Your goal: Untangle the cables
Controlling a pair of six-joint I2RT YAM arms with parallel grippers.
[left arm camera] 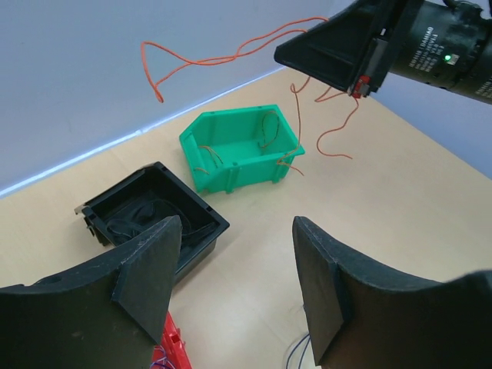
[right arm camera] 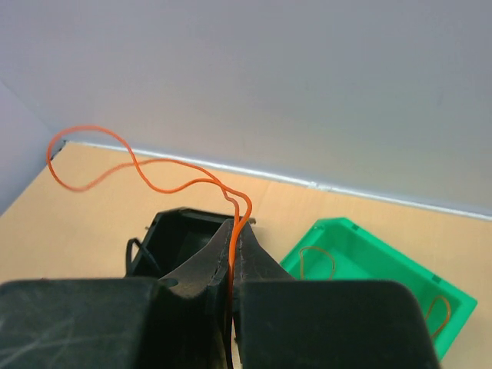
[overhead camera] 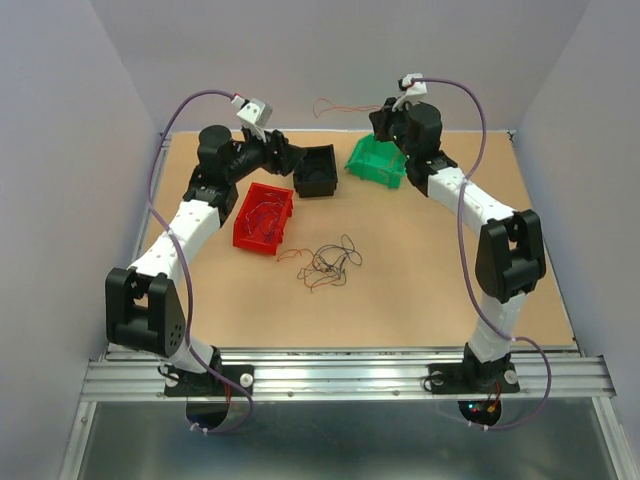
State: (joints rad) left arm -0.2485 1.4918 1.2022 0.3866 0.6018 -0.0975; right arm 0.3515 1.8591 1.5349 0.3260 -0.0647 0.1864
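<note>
Cables (overhead camera: 325, 262), hair-thin and springy, weigh almost nothing; I'd pinch one near a free end. My left gripper (left arm camera: 237, 224) gapes empty by the black bin (left arm camera: 201, 202). Their dark-and-red tangle lies mid-table. My right gripper (right arm camera: 233, 231) is clamped on one orange wire (right arm camera: 138, 165), near the green bin (right arm camera: 377, 265).

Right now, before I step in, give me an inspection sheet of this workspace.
Surface: tan tabletop, flat.
Job's things: tangle of thin loose wires mid-table; more wires in the red plastic bin and the green plastic bin; black plastic bin, contents unclear.
Clutter: nothing seen.
Grippers: left gripper open, empty, near the black bin; right gripper shut on one thin orange wire, raised near the green bin.
Cables: lavender arm cables loop above the table.
Surroundings: grey enclosure walls; metal rail at near edge.
</note>
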